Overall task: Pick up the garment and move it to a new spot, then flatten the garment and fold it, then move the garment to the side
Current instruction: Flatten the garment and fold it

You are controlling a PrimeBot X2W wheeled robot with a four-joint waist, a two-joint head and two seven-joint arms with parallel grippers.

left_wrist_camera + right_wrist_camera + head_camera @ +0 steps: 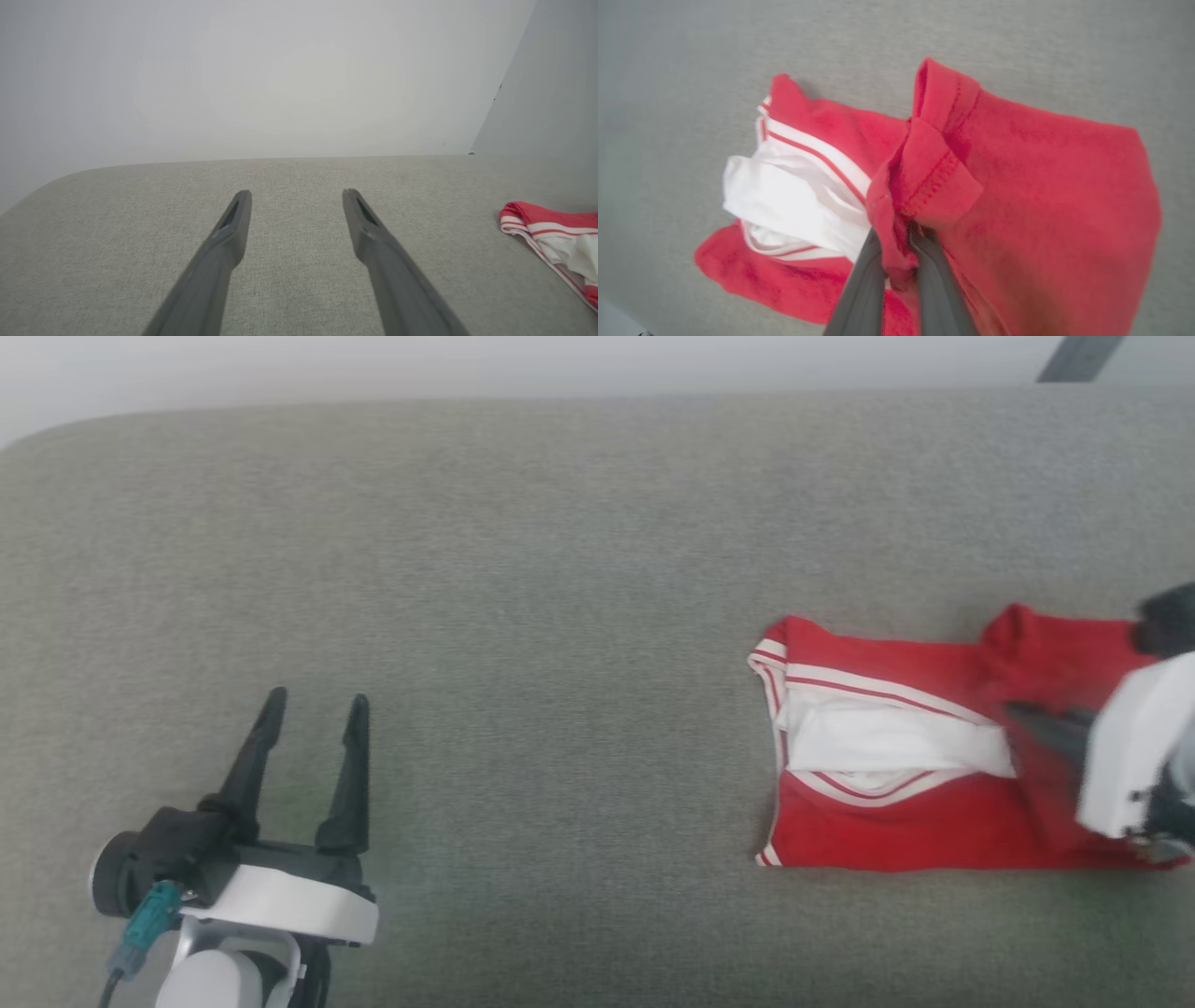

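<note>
The garment (pixel 896 756) is a folded bright red cloth with a white panel and red-and-white stripe trim, lying at the right of the grey padded surface. My right gripper (pixel 1027 719) comes in from the right edge, blurred, and is shut on a bunched red fold of the garment (pixel 924 186). In the right wrist view the two dark fingers (pixel 864 284) pinch that fold between them. My left gripper (pixel 313 709) rests far to the left, open and empty. The garment's striped corner (pixel 551 233) shows at the right of the left wrist view, well clear of the open left gripper (pixel 296 196).
The grey fabric surface (pixel 523 616) spreads wide between the two grippers. Its rounded far edge (pixel 280 415) meets a pale wall behind. A dark slanted bar (pixel 1078 357) stands at the top right.
</note>
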